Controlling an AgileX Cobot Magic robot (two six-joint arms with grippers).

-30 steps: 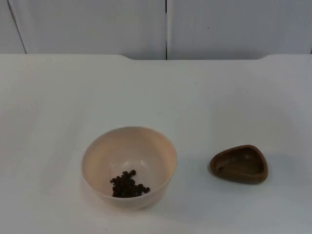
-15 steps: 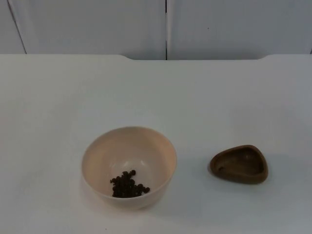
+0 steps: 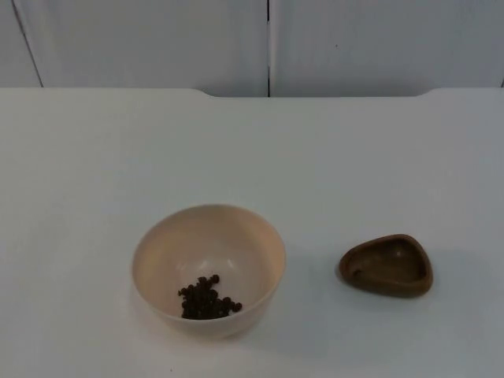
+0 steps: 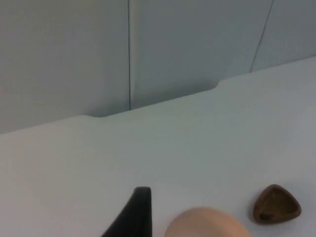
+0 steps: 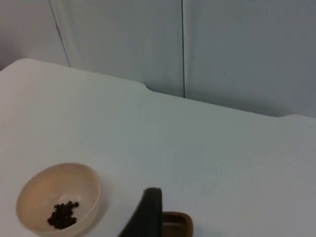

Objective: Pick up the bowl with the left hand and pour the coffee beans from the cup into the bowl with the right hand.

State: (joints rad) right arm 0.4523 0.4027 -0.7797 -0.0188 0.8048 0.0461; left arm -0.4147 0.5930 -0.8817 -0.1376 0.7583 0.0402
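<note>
A cream bowl (image 3: 197,236) stands on the white table, front and left of centre, with a small heap of dark coffee beans (image 3: 207,298) inside it. To its right sits a small brown wooden cup (image 3: 387,264), upright and with nothing in it. My left gripper (image 4: 140,212) is held high and back from the bowl (image 4: 205,224) and the cup (image 4: 276,203). Likewise raised and well away, my right gripper (image 5: 150,210) looks down on the bowl (image 5: 59,190), its beans (image 5: 63,214) and the cup (image 5: 177,224). Both arms are moving, holding nothing that I can see.
The white table top (image 3: 252,157) runs back to the grey partition wall (image 3: 268,39), which has a vertical seam at its middle. Bowl and cup stand about a hand's width apart near the front edge.
</note>
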